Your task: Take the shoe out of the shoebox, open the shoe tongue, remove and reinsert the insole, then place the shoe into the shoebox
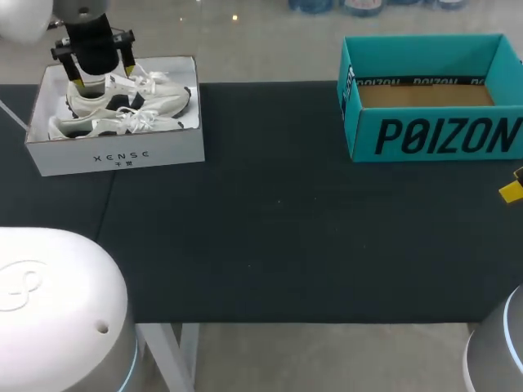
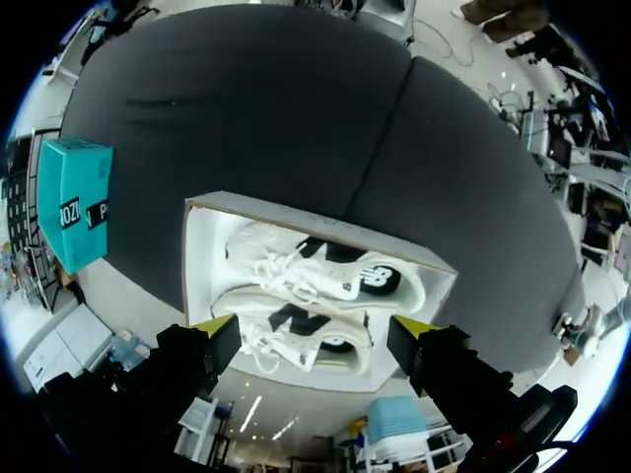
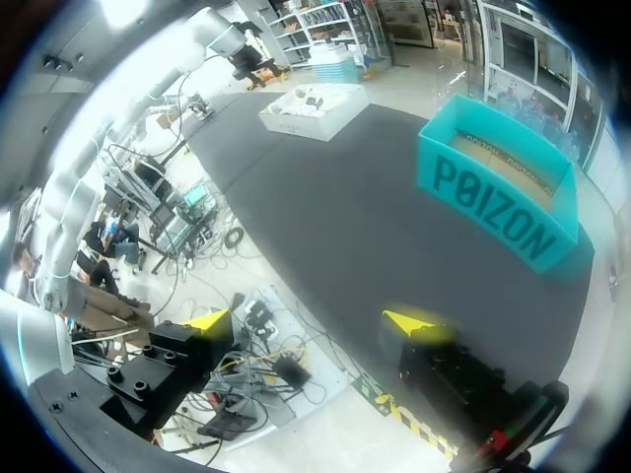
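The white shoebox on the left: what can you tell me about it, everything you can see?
The white shoebox is a shallow rectangular box, seemingly cardboard, open-topped with no lid in sight and small dark print on its front wall. It stands flat at the far left of the dark table. Inside lie two white sneakers with black patches and white laces, on their sides, side by side. The left arm's jaws hang open over its far side.
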Motion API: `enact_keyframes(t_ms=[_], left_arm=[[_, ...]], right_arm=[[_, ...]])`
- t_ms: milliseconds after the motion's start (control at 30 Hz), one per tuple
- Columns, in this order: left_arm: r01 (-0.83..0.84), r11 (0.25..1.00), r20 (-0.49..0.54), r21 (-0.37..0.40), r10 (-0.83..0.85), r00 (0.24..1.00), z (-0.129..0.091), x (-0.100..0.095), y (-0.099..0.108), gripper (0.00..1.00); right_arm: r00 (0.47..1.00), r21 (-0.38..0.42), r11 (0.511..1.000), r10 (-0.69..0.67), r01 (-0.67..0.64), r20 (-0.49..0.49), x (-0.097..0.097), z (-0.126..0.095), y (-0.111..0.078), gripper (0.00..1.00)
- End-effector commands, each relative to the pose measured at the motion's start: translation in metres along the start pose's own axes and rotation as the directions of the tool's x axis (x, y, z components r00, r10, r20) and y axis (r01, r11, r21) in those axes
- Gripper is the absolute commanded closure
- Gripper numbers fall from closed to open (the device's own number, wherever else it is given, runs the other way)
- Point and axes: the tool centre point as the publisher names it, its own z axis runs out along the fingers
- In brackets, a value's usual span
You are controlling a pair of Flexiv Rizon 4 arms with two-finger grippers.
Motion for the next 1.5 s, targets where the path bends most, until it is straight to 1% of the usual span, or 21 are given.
enact_keyframes(t_ms=[33, 733, 767, 867, 933, 1000, 1067, 1133, 1167, 1300, 1500], left_arm=[[0.0, 1.0, -0.004, -0.025, 0.0, 1.0, -0.009, 0.001, -0.009, 0.0], [0.0, 1.0, -0.004, -0.025, 0.0, 1.0, -0.009, 0.001, -0.009, 0.0], [-0.007, 0.999, -0.014, -0.034, 0.006, 1.0, -0.007, 0.005, -0.006, 0.0], [-0.022, 0.999, -0.007, -0.029, 0.021, 1.0, 0.0, 0.02, 0.004, 0.0], [-0.016, 1.0, 0.022, 0.007, 0.016, 1.0, 0.005, 0.032, 0.014, 0.0], [-0.001, 1.0, 0.0, 0.017, 0.001, 1.0, 0.013, 0.043, 0.022, 0.0], [-0.013, 0.998, 0.021, 0.055, 0.012, 1.0, 0.02, 0.053, 0.028, 0.0], [-0.015, 0.999, -0.021, 0.046, 0.016, 1.0, 0.03, 0.061, 0.034, 0.0], [-0.023, 0.997, -0.01, 0.071, 0.024, 1.0, 0.034, 0.065, 0.037, 0.0], [-0.045, 0.996, -0.06, 0.081, 0.05, 0.997, 0.053, 0.081, 0.044, 0.0], [-0.064, 0.987, -0.098, 0.148, 0.079, 0.992, 0.081, 0.099, 0.051, 0.0]], right_arm=[[1.0, 0.003, 1.0, 0.001, -0.001, 0.0, -0.001, 0.001, 0.0, 0.0], [1.0, 0.003, 1.0, 0.001, -0.001, 0.0, -0.001, 0.001, 0.0, 0.0], [1.0, 0.003, 1.0, 0.001, -0.001, 0.0, -0.001, 0.001, 0.0, 0.0], [1.0, 0.003, 1.0, 0.001, -0.001, 0.0, -0.001, 0.001, 0.0, 0.0], [1.0, 0.003, 1.0, 0.001, -0.001, 0.0, -0.001, 0.001, 0.0, 0.0], [1.0, 0.003, 1.0, 0.001, -0.001, 0.0, -0.001, 0.001, 0.0, 0.0], [1.0, 0.003, 1.0, 0.001, -0.001, 0.0, -0.001, 0.001, 0.0, 0.0], [1.0, 0.003, 1.0, 0.001, -0.001, 0.0, -0.001, 0.001, 0.0, 0.0], [1.0, 0.003, 1.0, 0.001, -0.001, 0.0, -0.001, 0.001, 0.0, 0.0], [1.0, 0.003, 1.0, 0.001, -0.001, 0.0, -0.001, 0.001, 0.0, 0.0], [1.0, 0.003, 1.0, 0.001, -0.001, 0.0, -0.001, 0.001, 0.0, 0.0]])
